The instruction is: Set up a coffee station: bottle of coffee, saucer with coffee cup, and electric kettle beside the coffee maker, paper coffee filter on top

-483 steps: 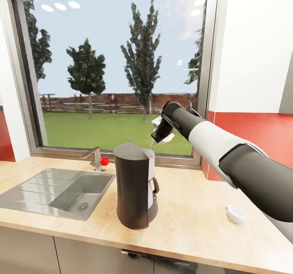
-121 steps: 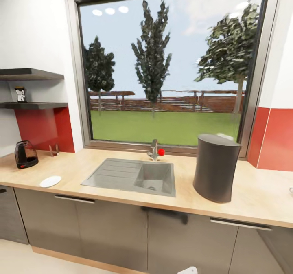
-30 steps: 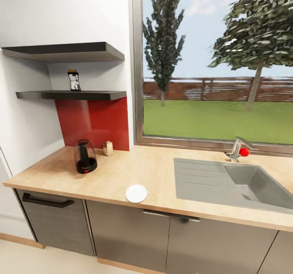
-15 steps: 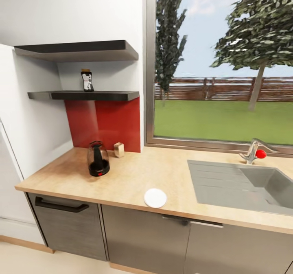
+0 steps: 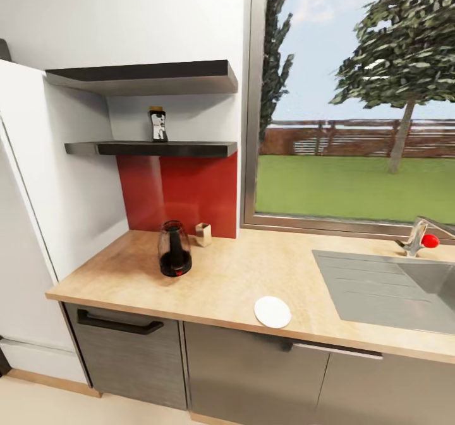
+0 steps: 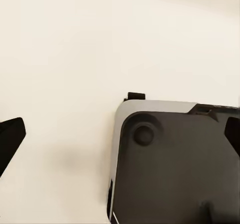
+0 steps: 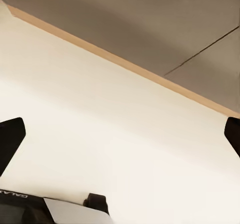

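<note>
The bottle of coffee [image 5: 158, 124], a dark jar with a yellow lid, stands on the thin kitchen shelf [image 5: 151, 149]. Below it the electric kettle [image 5: 174, 257] sits on the countertop [image 5: 234, 280] near the red wall panel. The white saucer [image 5: 272, 312] lies near the counter's front edge. The coffee maker, paper filter and cup are out of view. My left gripper [image 6: 120, 139] is open over pale floor, with nothing between its fingertips. My right gripper [image 7: 120, 136] is open too, over the floor by the cabinet foot.
A thicker dark board [image 5: 145, 76] hangs above the shelf. A small wooden holder [image 5: 203, 234] stands beside the kettle. The grey sink [image 5: 385, 289] and its faucet [image 5: 420, 239] lie to the right. A tall white unit [image 5: 25, 223] bounds the counter's left end. My dark base [image 6: 175, 164] shows under the left gripper.
The camera has kept swinging left, so shelf, kettle and saucer have slid rightwards in the picture. The things themselves have not moved.
</note>
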